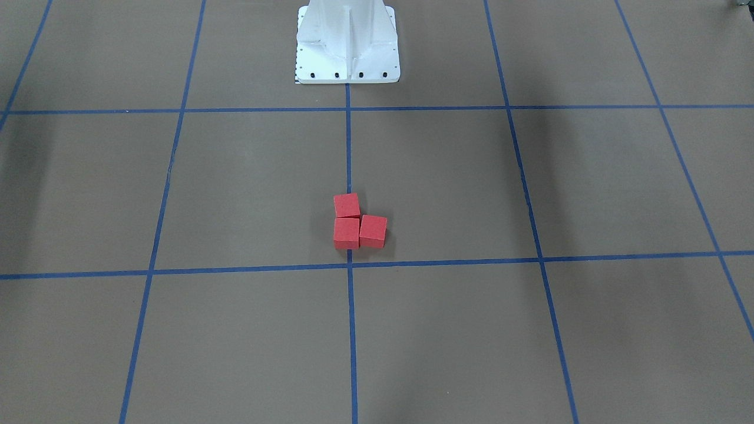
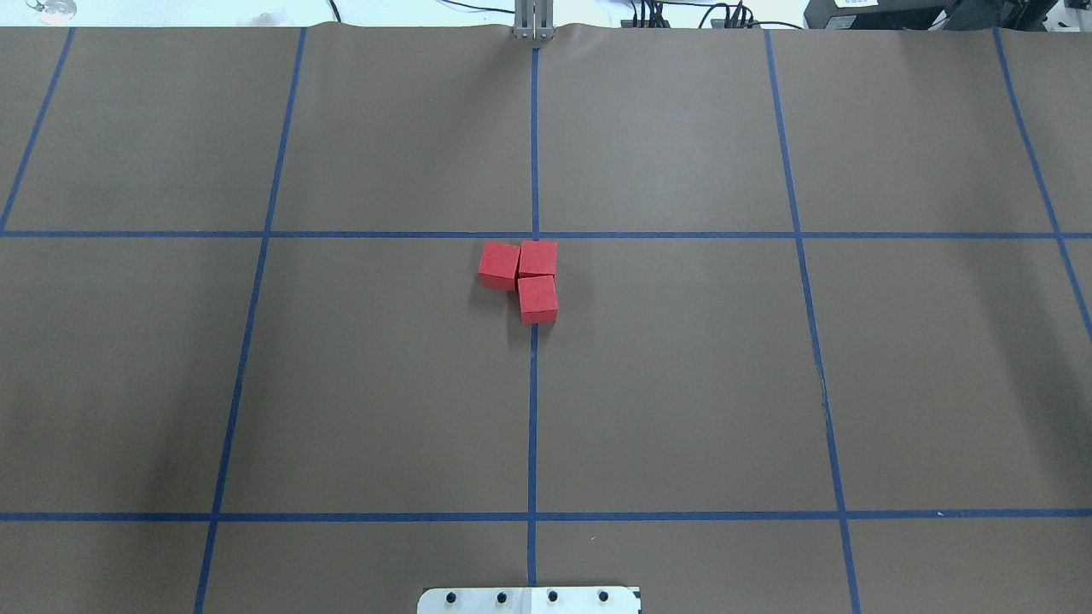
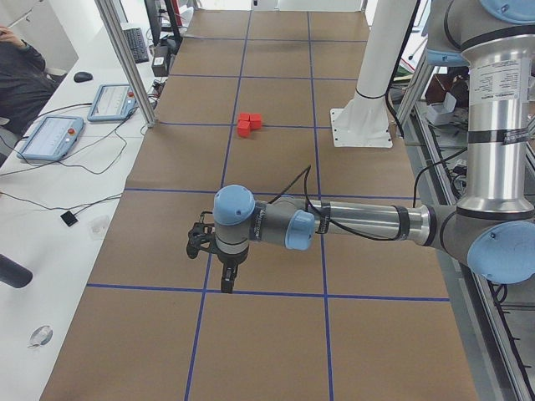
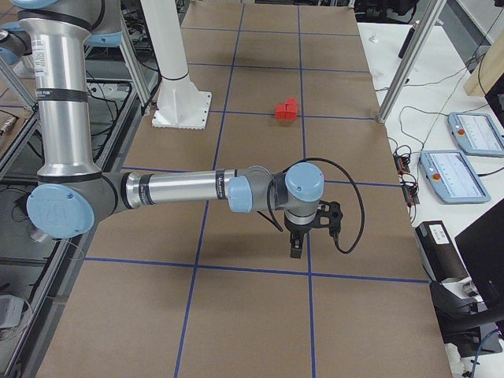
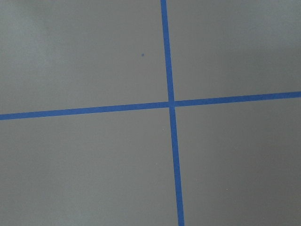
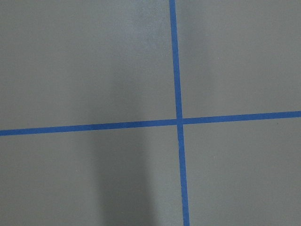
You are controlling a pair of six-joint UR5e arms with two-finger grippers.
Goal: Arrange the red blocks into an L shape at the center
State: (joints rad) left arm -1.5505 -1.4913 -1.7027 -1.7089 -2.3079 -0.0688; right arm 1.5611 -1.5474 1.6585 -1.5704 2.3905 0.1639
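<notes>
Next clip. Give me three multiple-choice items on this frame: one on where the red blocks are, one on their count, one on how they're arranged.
1. Where do the blocks lie relative to the crossing?
A. Just on the robot's side of it
B. A full grid square beyond it
C. Against the robot's base

2. How many blocks are there?
A. Two
B. Three
C. Four

3. How are they arranged?
A. Stacked in a tower
B. Scattered apart
C. Flat, bunched in an L

Answers:
1 A: the overhead view shows them right below the crossing, toward the robot.
2 B: three red tops show in the overhead and front views.
3 C: two lie side by side and the third sits beside one end, with none on top.
</notes>
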